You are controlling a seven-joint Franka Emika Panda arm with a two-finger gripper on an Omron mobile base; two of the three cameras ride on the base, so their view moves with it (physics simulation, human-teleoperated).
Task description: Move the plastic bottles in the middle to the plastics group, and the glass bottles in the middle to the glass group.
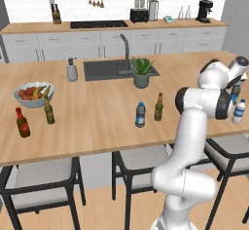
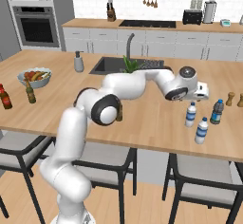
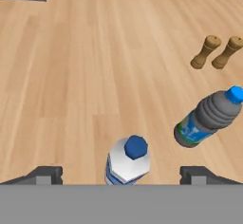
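Clear bottle: a blue-capped water bottle [image 3: 127, 163] stands upright right under my tool [image 3: 122, 175], between the two tips with bare wood on both sides. It belongs to the plastics cluster near the surface's right end, beside a darker blue-tinted bottle [image 3: 209, 116] and another clear one [image 2: 201, 130].
Tool: fingers spread wide apart, clamped on nothing; the bottle stands free on its own base.
Step in hand: I judge this to be a release just made, one plastic bottle set down with its group.
Left in the middle: one blue-tinted water bottle [image 1: 140, 115] and one slim olive-brown glass bottle [image 1: 158, 107] stand side by side, close but apart, towards the front edge.
Glass group: a red bottle [image 1: 22, 123] and an olive-brown one [image 1: 49, 111] stand near the surface's left end, in front of the fruit bowl [image 1: 22, 100].
Next move: lift straight up so the tips clear the cap, then swing back to the middle pair.
Arm: stretched far right and low over the surface, elbow bent, hand looking down.
Nearby: two wooden grinders [image 3: 216, 52] stand beyond the cluster.
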